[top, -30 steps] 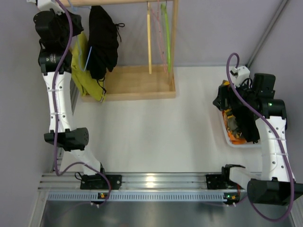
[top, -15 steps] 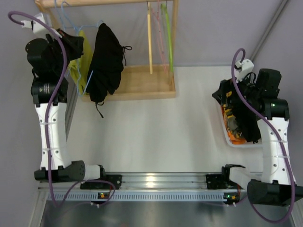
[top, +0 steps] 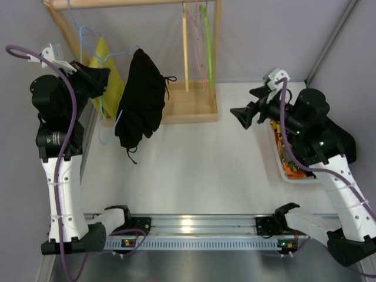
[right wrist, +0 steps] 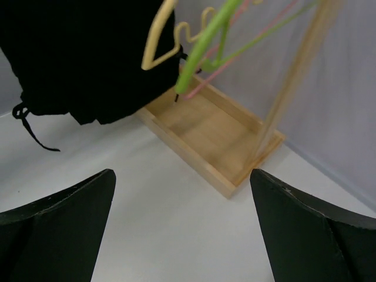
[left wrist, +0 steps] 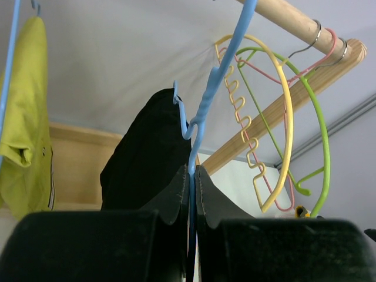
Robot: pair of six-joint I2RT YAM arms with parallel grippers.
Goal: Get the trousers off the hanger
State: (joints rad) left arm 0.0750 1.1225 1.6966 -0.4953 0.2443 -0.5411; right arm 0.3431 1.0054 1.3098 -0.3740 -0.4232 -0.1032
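Note:
The black trousers [top: 141, 97] hang bunched on the thin light-blue wire hanger [top: 116, 55], in front of the wooden rack. My left gripper [top: 100, 79] is shut on the hanger's wire, just left of the trousers. In the left wrist view the blue hanger [left wrist: 230, 53] runs up from between my closed left gripper [left wrist: 192, 170], with the trousers [left wrist: 147, 153] behind it. My right gripper [top: 242, 114] is open and empty over the table, right of the trousers. The right wrist view shows my right gripper [right wrist: 182, 173] spread wide, the trousers [right wrist: 76, 53] far off at upper left.
The wooden rack has a top rail [top: 129, 3] and a base tray [top: 182, 103]. Yellow, pink and green hangers [top: 202, 35] hang at its right. A yellow-green garment [top: 108, 64] hangs on another blue hanger at its left. A white bin [top: 285, 173] of orange things sits at the right.
My left arm has drawn the hanger and trousers to the right and toward the front of the rack. My right arm has swung left from the bin toward the table's middle.

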